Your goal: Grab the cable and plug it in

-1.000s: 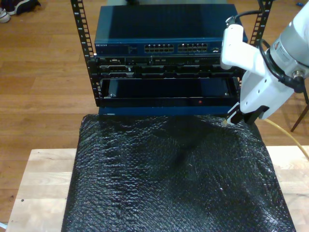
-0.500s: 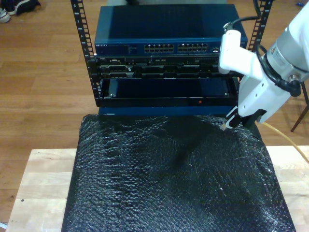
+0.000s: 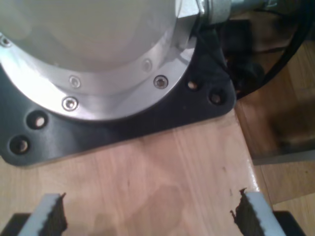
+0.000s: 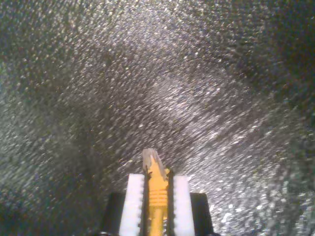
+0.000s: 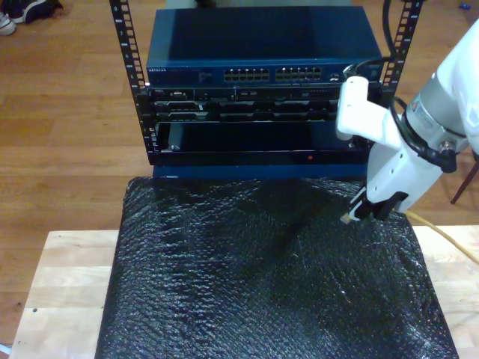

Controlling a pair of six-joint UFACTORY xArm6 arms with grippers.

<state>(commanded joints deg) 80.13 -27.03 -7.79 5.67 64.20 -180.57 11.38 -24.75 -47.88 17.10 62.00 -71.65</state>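
Wooden flooring surrounds a light wooden table (image 5: pixel 67 277) draped with a black textured sheet (image 5: pixel 254 284), and a rack (image 5: pixel 258 82) of network equipment stands at twelve o'clock in the exterior view. At about three o'clock there, my second gripper (image 4: pixel 155 194) is clamped on the cable (image 4: pixel 156 196) just behind its clear plug (image 4: pixel 150 160), which projects past the fingertips above the sheet. The cable is judged light and limp, its plug small and brittle, so a hold close behind the plug is favoured. My first gripper (image 3: pixel 147 214) is seen spread wide, nothing held, over bare table wood.
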